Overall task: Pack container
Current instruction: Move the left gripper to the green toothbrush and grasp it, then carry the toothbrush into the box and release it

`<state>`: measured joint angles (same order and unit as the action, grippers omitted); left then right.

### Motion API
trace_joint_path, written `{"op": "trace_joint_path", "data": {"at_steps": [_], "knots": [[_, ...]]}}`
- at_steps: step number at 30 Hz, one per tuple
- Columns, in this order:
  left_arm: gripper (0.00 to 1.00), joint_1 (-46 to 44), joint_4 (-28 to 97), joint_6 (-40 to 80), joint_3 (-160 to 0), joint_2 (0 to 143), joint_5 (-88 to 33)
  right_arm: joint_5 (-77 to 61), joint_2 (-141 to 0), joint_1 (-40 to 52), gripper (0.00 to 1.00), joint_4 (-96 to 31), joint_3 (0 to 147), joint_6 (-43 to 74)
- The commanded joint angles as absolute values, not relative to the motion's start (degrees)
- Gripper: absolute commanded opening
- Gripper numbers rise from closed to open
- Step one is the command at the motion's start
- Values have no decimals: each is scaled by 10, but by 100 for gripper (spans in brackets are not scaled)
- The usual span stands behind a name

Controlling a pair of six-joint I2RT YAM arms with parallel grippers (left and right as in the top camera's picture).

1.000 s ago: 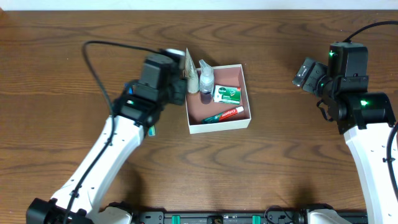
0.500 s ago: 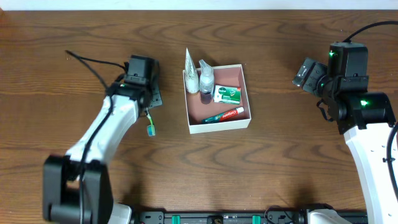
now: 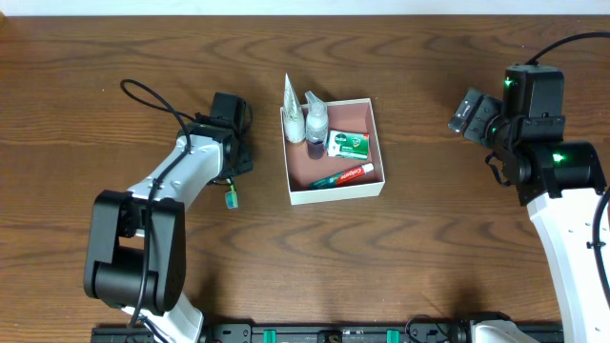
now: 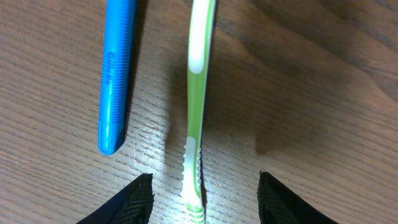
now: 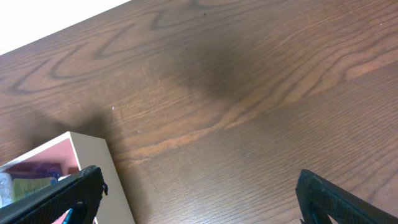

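Observation:
The container (image 3: 338,193) is a white box with a reddish-brown inside at the table's middle. It holds a small bottle (image 3: 315,122), a green-and-white carton (image 3: 349,144) and a toothpaste tube (image 3: 343,176). My left gripper (image 4: 205,202) is open and low over the table to the left of the container (image 3: 230,171). A green toothbrush (image 4: 198,93) lies between its fingers, with a blue toothbrush (image 4: 117,74) beside it. In the overhead view only a brush end (image 3: 230,198) shows. My right gripper (image 5: 199,199) is open and empty, held above the table right of the container (image 3: 467,112).
A white squeeze tube stands in the container's back left corner. A corner of the container (image 5: 87,149) shows in the right wrist view. The left arm's black cable (image 3: 152,95) loops over the table at the left.
My left gripper has pulled away from the container's left wall, moved left and come down over the toothbrushes. The right arm has not moved.

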<state>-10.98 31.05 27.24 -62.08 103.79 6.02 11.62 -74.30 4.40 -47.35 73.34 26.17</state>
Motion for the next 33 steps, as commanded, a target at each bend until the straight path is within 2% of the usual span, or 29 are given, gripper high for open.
{"op": "trace_joint_path", "data": {"at_steps": [1,17,25,33], "knots": [[54,-106,310,293,-629,1053,69,124,-743,40,99,-474,740,270],[54,-105,276,293,-629,1121,69,124,-743,40,99,-474,740,270],[22,-105,282,293,-629,1121,66,124,-743,40,99,-474,740,270],[12,-102,284,292,-630,1117,67,124,-743,40,99,-474,740,270]]}}
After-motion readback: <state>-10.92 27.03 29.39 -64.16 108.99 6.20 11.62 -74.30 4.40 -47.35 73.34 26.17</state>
